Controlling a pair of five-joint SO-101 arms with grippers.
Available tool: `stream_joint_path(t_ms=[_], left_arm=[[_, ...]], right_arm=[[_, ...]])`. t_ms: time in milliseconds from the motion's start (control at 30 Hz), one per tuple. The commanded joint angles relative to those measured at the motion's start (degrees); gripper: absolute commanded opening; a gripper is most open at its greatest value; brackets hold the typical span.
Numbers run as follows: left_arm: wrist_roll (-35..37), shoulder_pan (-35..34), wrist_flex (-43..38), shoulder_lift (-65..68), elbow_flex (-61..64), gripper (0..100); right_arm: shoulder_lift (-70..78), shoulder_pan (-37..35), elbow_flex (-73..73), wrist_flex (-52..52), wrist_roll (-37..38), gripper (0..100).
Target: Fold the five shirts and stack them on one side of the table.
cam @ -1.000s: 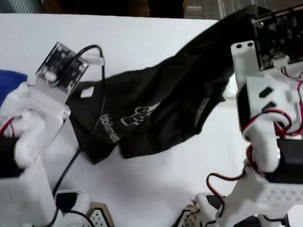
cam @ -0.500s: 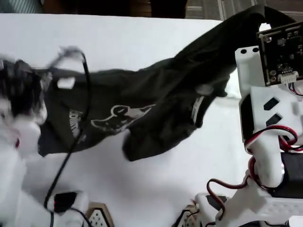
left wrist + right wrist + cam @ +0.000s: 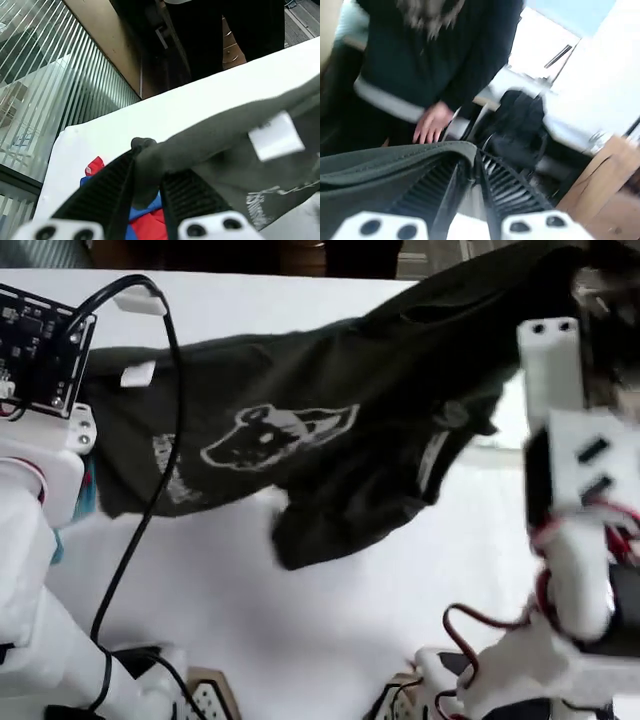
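Stretching black shirt point(image 3: 330, 440) between both arms over table point(image 3: 300, 640), lower fold drooping toward tabletop. My left gripper point(image 3: 147, 167) is clamped on a bunched edge, right gripper point(image 3: 472, 167) pinching opposite hem. Cloth looks light, limp, sagging mid-span; I judge corners the best hold, thin fold could slip. Versus second ago: left arm swung outward, shirt spread wider, print more exposed.
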Motion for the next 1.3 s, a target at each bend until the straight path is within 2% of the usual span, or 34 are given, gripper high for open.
stream_joint_path(t_ms=[0,200,333,700,1033,1267], left_arm=[[0.6,-0.3,0.8,-0.8,1.5,2],[0.7,-0.3,0.8,-1.0,6.5,2],[0.7,-0.4,0.9,-1.7,6.5,2],[0.4,-0.4,0.5,-16.6,21.9,2],[0.4,-0.7,0.8,-26.3,22.6,2],[0.7,-0.8,0.8,-29.2,22.1,2]], right_arm=[[1.8,1.2,-6.7,-0.8,2.0,1.7],[2.0,1.2,-12.9,-0.3,3.5,1.7],[0.7,0.7,-16.7,5.8,3.3,1.7],[-3.9,0.7,-17.1,10.4,3.2,1.7],[-11.0,0.7,-17.1,17.9,3.5,1.7],[-16.6,1.2,-17.1,14.9,3.5,1.7]])
